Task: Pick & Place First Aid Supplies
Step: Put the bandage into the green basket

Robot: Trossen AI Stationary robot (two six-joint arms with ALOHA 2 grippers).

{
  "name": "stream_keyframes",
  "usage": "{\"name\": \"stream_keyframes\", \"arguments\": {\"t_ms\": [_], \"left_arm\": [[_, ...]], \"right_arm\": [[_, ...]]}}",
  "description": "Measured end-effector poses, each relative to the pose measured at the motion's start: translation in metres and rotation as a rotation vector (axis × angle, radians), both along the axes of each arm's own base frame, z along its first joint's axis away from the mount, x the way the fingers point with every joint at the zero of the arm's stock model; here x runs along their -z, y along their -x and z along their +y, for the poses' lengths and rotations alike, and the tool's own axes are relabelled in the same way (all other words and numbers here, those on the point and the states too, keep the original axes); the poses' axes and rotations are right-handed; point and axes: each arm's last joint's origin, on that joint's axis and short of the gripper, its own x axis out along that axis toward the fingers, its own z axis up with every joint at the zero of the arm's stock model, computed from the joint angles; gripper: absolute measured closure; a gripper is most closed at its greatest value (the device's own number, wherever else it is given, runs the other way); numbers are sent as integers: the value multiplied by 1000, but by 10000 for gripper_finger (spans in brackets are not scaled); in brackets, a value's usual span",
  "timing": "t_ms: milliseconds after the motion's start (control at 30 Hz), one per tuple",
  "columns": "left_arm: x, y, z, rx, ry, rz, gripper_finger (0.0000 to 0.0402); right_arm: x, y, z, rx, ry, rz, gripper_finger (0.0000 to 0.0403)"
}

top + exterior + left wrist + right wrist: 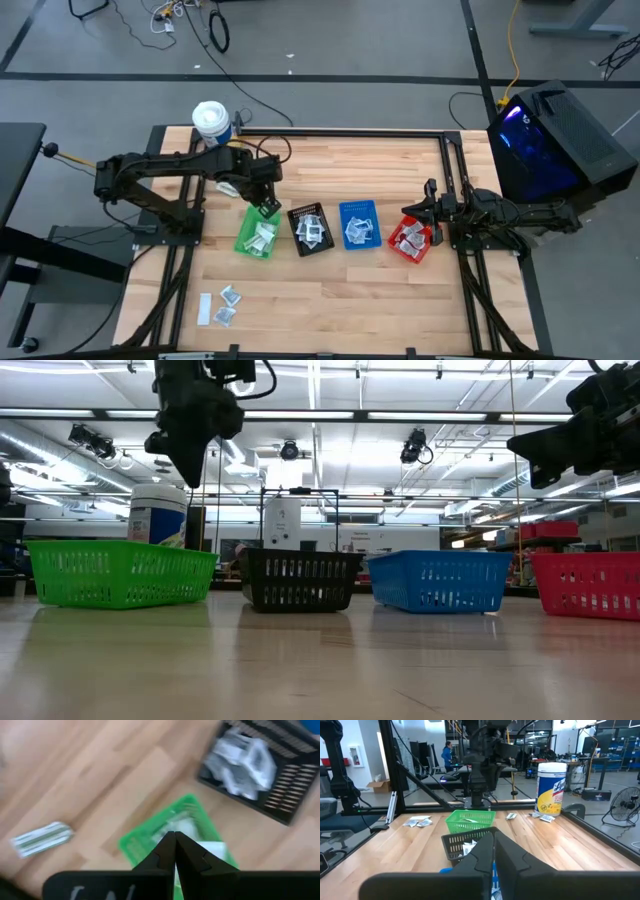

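Observation:
First aid supplies lie as small white and silvery sachets in the green bin (pixel 258 232), the black bin (pixel 310 228), the blue bin (pixel 359 223) and the red bin (pixel 411 240). Loose sachets (pixel 224 306) lie flat on the table near its front left, and one strip packet (pixel 42 839) lies beside the green bin (pixel 170 827). My left gripper (pixel 264 207) (pixel 175 847) hangs over the green bin's far end, pointing steeply down, shut, with nothing showing between its fingers (pixel 190 468). My right gripper (pixel 428 210) (pixel 494 847) waits at the right, level and shut, over the red bin's right edge.
A white tub (pixel 210 120) (pixel 551 787) with a yellow-blue label stands at the table's far left corner. A few more sachets (pixel 545 817) lie near it. A dark frame (pixel 445 160) runs along the far and right edges. People move in the room beyond.

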Motion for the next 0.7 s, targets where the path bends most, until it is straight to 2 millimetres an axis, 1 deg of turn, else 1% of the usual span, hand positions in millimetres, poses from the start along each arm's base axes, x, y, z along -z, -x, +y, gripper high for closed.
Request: {"name": "stream_keyframes", "arguments": {"t_ms": [133,267,433,567,700], "left_arm": [[1,7,12,-60,-64,56,383],[1,11,25,-86,-102,79,361],[1,15,38,-118,-131,93,303],[1,17,44,-49,-151,107,249],[2,17,45,62,-173,126,200]], "right_arm": [[0,0,0,0,0,0,380],[0,0,0,0,0,0,380],[0,0,0,0,0,0,380],[0,0,0,0,0,0,380],[0,0,0,0,0,0,380]]}}
